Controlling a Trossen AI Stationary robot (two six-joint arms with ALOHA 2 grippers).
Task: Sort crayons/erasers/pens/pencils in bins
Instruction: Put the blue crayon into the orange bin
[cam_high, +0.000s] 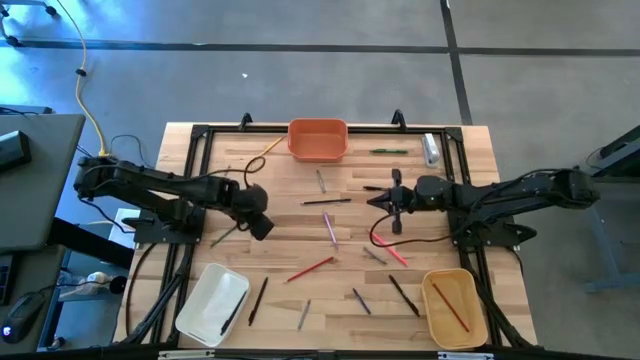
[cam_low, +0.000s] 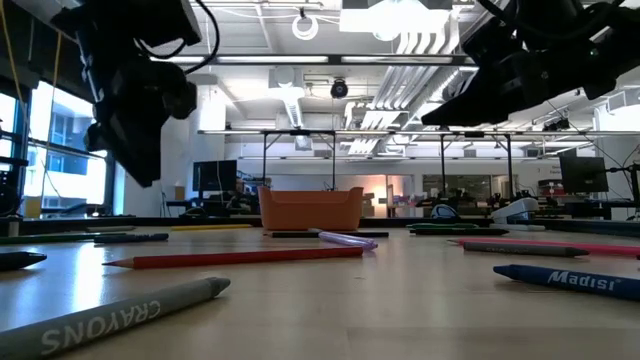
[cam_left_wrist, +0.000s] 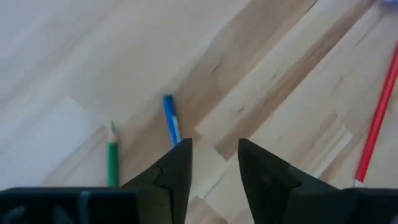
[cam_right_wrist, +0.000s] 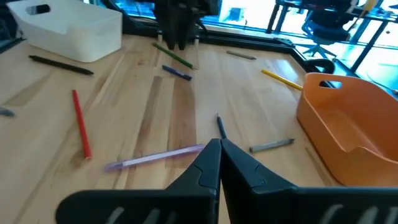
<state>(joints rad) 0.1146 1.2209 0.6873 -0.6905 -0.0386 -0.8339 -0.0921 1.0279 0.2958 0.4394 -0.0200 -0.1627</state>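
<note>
Pens, pencils and crayons lie scattered on the wooden table (cam_high: 290, 250). My left gripper (cam_left_wrist: 214, 155) is open and empty, above the table's left middle (cam_high: 262, 228). It is beside a blue pen (cam_left_wrist: 171, 118) and a green pencil (cam_left_wrist: 112, 158). My right gripper (cam_right_wrist: 219, 148) is shut and empty, above the table's right middle (cam_high: 378, 202). It points toward the left edge, at a black pen (cam_right_wrist: 219, 127) lying flat. The orange bin (cam_high: 318, 140) stands at the far edge. The white bin (cam_high: 212, 303) is near left and the tan-yellow bin (cam_high: 455, 308) near right.
A purple pen (cam_right_wrist: 152, 158), a grey crayon (cam_right_wrist: 270, 146) and a red pencil (cam_right_wrist: 81, 130) lie near the black pen. The tan-yellow bin holds a red pencil (cam_high: 452, 305), the white bin a black pen (cam_high: 232, 318). A grey-and-white stapler (cam_high: 431, 149) lies far right.
</note>
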